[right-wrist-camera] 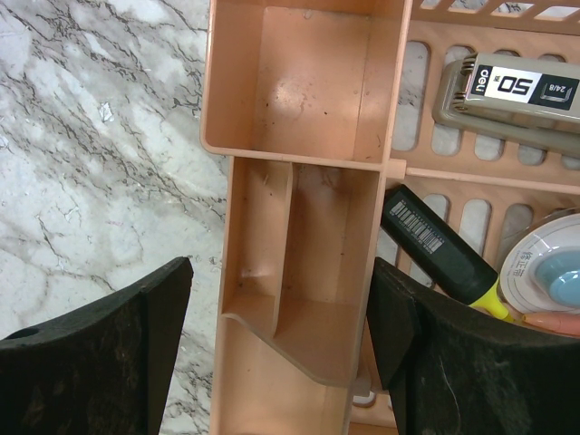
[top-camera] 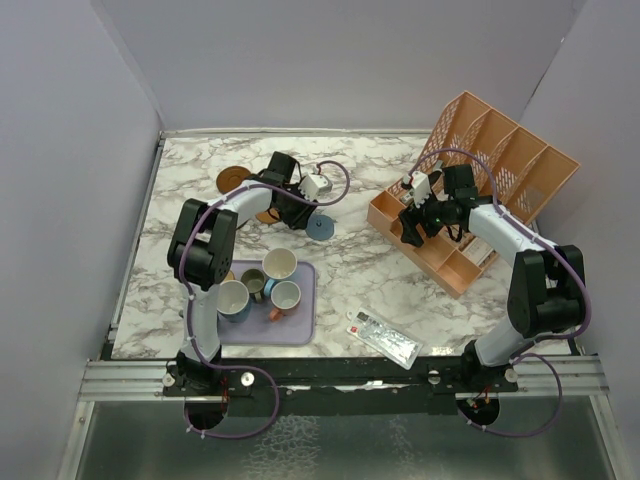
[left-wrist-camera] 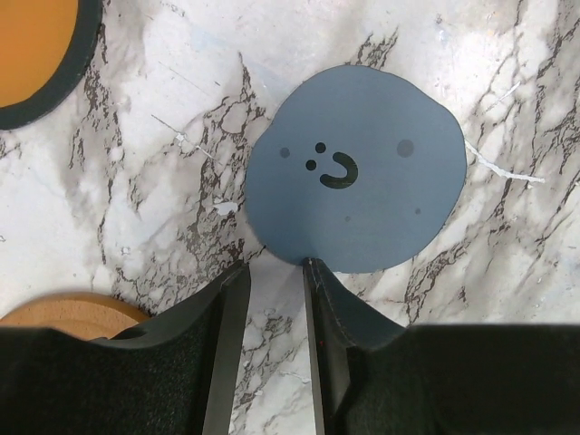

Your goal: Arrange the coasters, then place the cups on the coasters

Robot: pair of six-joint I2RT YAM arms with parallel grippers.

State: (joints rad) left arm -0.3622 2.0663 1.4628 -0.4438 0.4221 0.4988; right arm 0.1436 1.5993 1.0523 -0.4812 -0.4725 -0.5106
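Observation:
A grey-blue coaster (left-wrist-camera: 358,168) with a black smiley mark lies flat on the marble, also seen from above as the grey-blue coaster (top-camera: 320,228). My left gripper (left-wrist-camera: 275,265) hovers at its near edge, open by a narrow gap with only marble between the fingers; the right fingertip (left-wrist-camera: 317,276) touches the disc's rim. An orange, dark-rimmed coaster (left-wrist-camera: 27,45) and a tan coaster (left-wrist-camera: 63,313) lie close by. A brown coaster (top-camera: 232,180) sits further back. Several cups (top-camera: 279,264) stand on the lavender tray (top-camera: 300,325). My right gripper (right-wrist-camera: 281,267) is open above the orange organiser (right-wrist-camera: 299,136).
The organiser (top-camera: 480,180) fills the back right and holds a stapler (right-wrist-camera: 512,100), a black-and-yellow highlighter (right-wrist-camera: 444,254) and a tape roll (right-wrist-camera: 548,272). A flat packaged item (top-camera: 385,340) lies near the front edge. Lavender walls close in the table on three sides.

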